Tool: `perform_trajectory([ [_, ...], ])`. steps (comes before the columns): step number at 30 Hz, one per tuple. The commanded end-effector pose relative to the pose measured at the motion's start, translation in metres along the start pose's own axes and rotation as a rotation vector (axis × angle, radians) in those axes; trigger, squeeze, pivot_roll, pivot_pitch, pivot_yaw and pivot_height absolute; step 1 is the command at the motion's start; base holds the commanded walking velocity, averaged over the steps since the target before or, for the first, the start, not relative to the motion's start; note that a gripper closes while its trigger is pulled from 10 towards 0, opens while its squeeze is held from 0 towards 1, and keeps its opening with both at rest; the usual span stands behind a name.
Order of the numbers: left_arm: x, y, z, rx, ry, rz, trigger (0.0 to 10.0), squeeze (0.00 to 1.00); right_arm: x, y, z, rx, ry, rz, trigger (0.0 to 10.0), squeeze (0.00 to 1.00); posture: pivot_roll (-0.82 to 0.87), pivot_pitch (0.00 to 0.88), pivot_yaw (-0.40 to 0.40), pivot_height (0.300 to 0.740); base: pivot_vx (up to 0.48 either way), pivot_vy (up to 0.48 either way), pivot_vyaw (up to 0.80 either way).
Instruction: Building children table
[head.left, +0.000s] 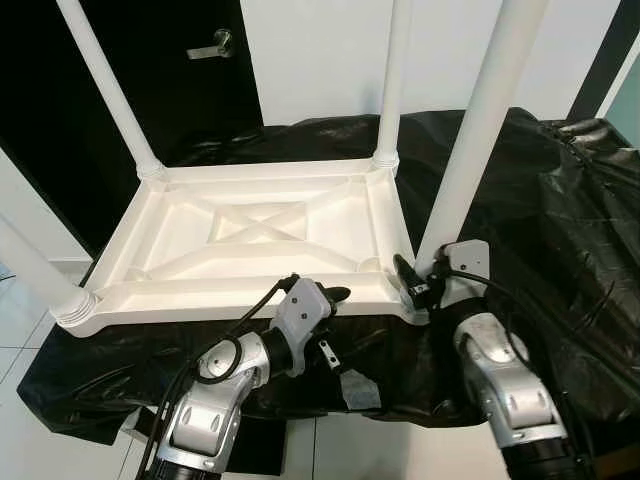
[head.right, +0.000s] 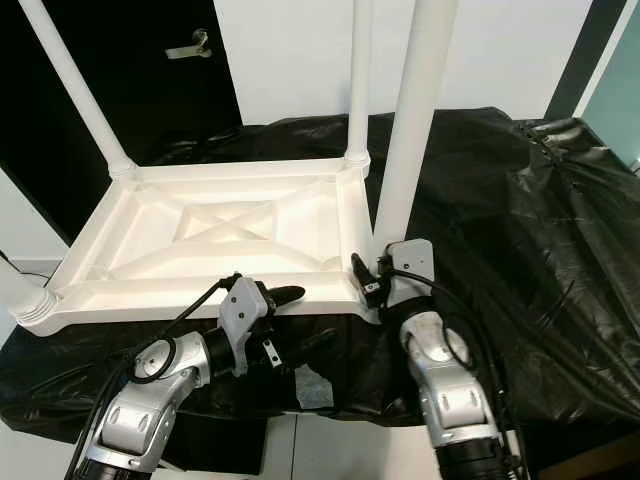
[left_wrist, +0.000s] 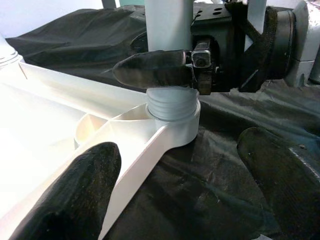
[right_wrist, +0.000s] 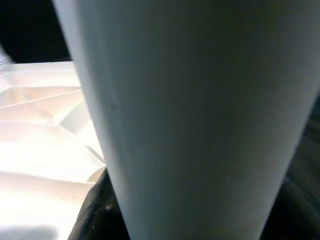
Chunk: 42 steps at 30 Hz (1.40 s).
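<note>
White plastic children's table (head.left: 250, 235) lay upside down on the black plastic sheet (head.left: 560, 220) — legs pointing straight up. Right claw (head.left: 425, 280) clamped the near-right white tubular leg (head.left: 480, 130) at its socket; left claw (head.left: 325, 300) spread open, empty, beside the near rim.

Tabletop (head.left: 250, 240) is lying upside down on the sheet (head.left: 560, 230), w/ four legs standing up at its corners. Far-left leg (head.left: 105, 85) and far-right leg (head.left: 393, 80) are sitting at the tabletop's back corners, near the door (head.left: 130, 60) behind. Near-left leg (head.left: 35, 265) is at the tabletop's front-left corner. Near-right leg (head.left: 480, 130) is standing in the socket (left_wrist: 174, 112) at the front-right corner. Right gripper (head.left: 425, 280) is sitting at that leg's base, fingers around it, just above the socket. Left gripper (head.left: 335, 297) is hovering just in front of the tabletop's front edge, left of the socket, fingers apart. Sheet is spreading out well to the right of the tabletop.
</note>
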<state>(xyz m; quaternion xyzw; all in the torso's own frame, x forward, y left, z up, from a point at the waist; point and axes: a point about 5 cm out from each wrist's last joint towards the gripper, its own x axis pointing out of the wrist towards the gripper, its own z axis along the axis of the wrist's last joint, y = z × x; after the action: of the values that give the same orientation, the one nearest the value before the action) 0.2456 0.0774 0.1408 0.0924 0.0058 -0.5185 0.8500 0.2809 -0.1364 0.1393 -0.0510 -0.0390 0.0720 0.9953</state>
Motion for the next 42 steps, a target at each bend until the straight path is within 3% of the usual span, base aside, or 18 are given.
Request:
perform_trajectory([
  [1, 0.001, 0.008, -0.002, 0.012, 0.011, 0.143, 10.0, 0.00, -0.005, 0.004, -0.010, 0.006, 0.061, -0.060, 10.0, 0.00, -0.07, 0.000, 0.051, 0.740, 0.000, 0.000, 0.00],
  [5, 0.001, 0.009, -0.002, 0.016, 0.008, 0.155, 10.0, 0.00, -0.006, 0.010, -0.011, 0.034, 0.089, -0.191, 10.0, 0.00, -0.06, 0.000, 0.041, 0.740, 0.000, 0.000, 0.00],
  [11, 0.001, 0.009, -0.002, 0.021, 0.005, 0.169, 10.0, 0.00, -0.008, 0.018, -0.007, 0.060, 0.088, -0.192, 10.0, 0.00, -0.06, 0.000, 0.034, 0.740, 0.000, 0.000, 0.00],
  [12, 0.001, 0.009, -0.002, 0.022, 0.005, 0.171, 10.0, 0.00, -0.008, 0.019, -0.006, 0.061, 0.084, -0.186, 10.0, 0.26, -0.06, 0.000, 0.035, 0.740, 0.000, 0.000, 0.00],
  [13, 0.001, 0.009, -0.002, 0.023, 0.004, 0.173, 10.0, 0.00, -0.008, 0.019, -0.005, 0.059, 0.078, -0.181, 10.0, 0.86, -0.05, 0.000, 0.033, 0.740, 0.000, 0.000, 0.00],
  [14, 0.001, 0.009, -0.002, 0.024, 0.004, 0.174, 10.0, 0.00, -0.008, 0.020, -0.003, 0.062, 0.071, -0.177, 10.0, 1.00, -0.05, 0.000, 0.034, 0.740, 0.000, 0.000, 0.00],
  [17, 0.001, 0.009, -0.002, 0.025, 0.004, 0.174, 10.0, 0.00, -0.008, 0.020, -0.002, 0.061, 0.063, -0.174, 10.0, 1.00, -0.05, 0.000, 0.034, 0.740, 0.000, 0.000, 0.00],
  [25, 0.000, 0.009, -0.003, 0.038, 0.009, 0.174, 10.0, 0.00, -0.013, 0.016, 0.008, 0.062, -0.011, -0.027, 10.0, 1.00, -0.05, 0.000, 0.029, 0.740, 0.000, 0.000, 0.00],
  [26, 0.000, 0.009, -0.003, 0.044, 0.011, 0.177, 10.0, 0.00, -0.017, 0.008, 0.008, 0.064, -0.026, 0.053, 10.0, 1.00, -0.05, 0.000, 0.028, 0.740, 0.000, 0.000, 0.00],
  [29, 0.000, 0.010, -0.002, 0.045, 0.011, 0.178, 10.0, 0.00, -0.018, 0.001, 0.008, 0.060, -0.027, 0.104, 10.0, 1.00, -0.05, 0.000, 0.028, 0.740, 0.000, 0.000, 0.00],
  [33, 0.000, 0.010, -0.003, 0.048, 0.013, 0.179, 10.0, 0.00, -0.019, -0.011, 0.004, 0.037, 0.006, 0.306, 10.0, 1.00, -0.05, 0.000, 0.031, 0.740, 0.000, 0.000, 0.00],
  [34, 0.000, 0.010, -0.003, 0.053, 0.015, 0.177, 10.0, 0.00, -0.017, -0.013, 0.003, 0.013, 0.013, 0.363, 10.0, 0.00, -0.05, 0.000, 0.031, 0.740, 0.000, 0.000, 0.00],
  [42, 0.001, 0.014, -0.001, 0.067, 0.014, 0.185, 10.0, 0.00, 0.004, -0.024, 0.001, -0.111, 0.044, 0.560, 10.0, 0.00, -0.04, 0.000, 0.030, 0.740, 0.000, 0.000, 0.00],
])
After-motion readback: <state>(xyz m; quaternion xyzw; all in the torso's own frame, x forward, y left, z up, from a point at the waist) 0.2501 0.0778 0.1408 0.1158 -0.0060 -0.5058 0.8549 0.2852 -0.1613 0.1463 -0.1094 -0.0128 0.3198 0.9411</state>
